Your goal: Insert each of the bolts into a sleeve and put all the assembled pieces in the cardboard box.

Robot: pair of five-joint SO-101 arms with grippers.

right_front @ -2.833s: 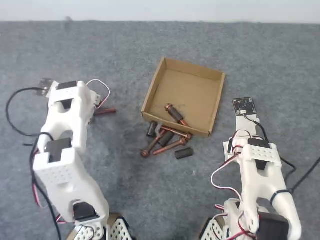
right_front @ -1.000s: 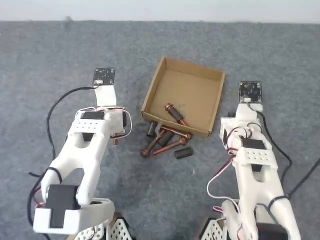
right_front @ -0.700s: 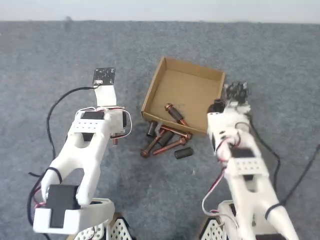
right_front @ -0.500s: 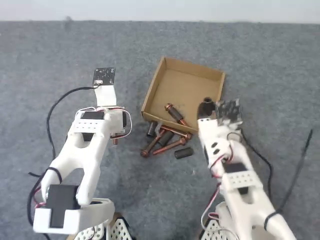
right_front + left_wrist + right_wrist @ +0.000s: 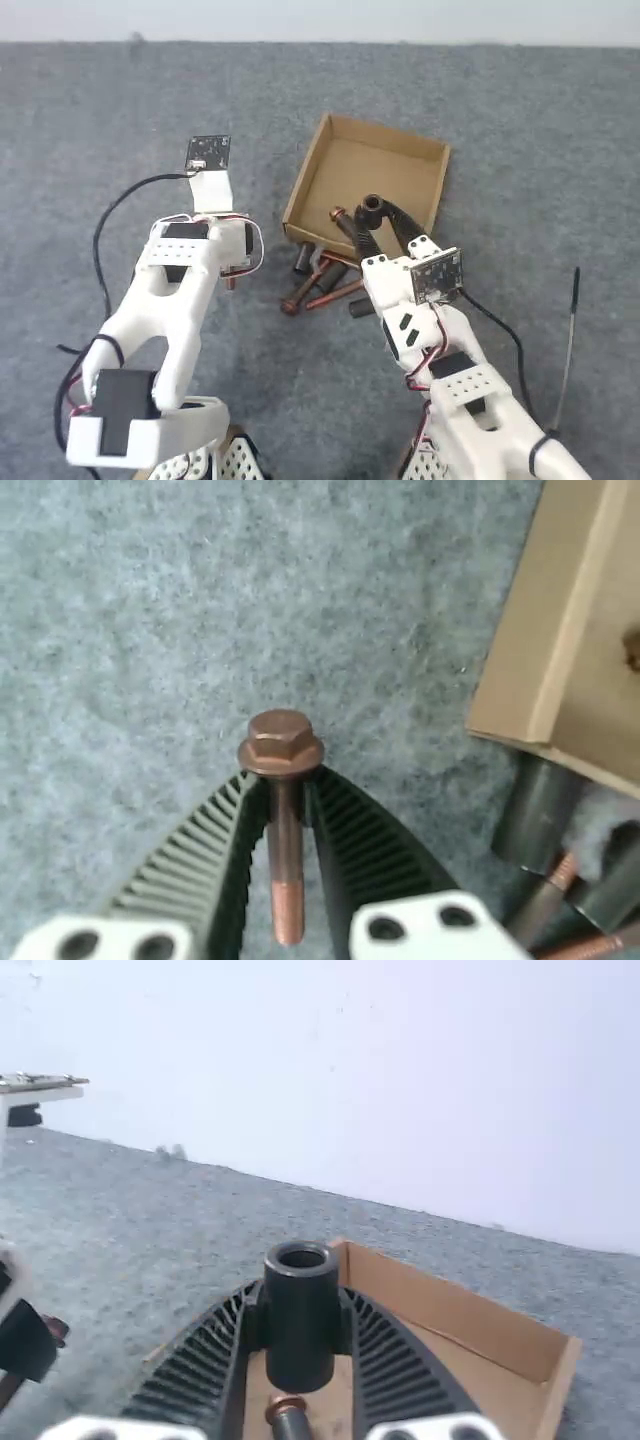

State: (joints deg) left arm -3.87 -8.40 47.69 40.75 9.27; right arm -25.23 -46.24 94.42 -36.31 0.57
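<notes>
Left fingers clamped on copper hex-head bolt shank; right fingers pinch black cylindrical sleeve, bore exposed. Align shank coaxial with bore first, then feed slowly.

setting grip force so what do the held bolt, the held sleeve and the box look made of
Bolt: likely copper-plated metal, reddish sheen, hex head. Sleeve: matte black tube, metal or plastic unclear. Box: plain brown cardboard, raw cut edges.

Overhead camera looks down; both close wrist cameras also catch the cardboard box.
</notes>
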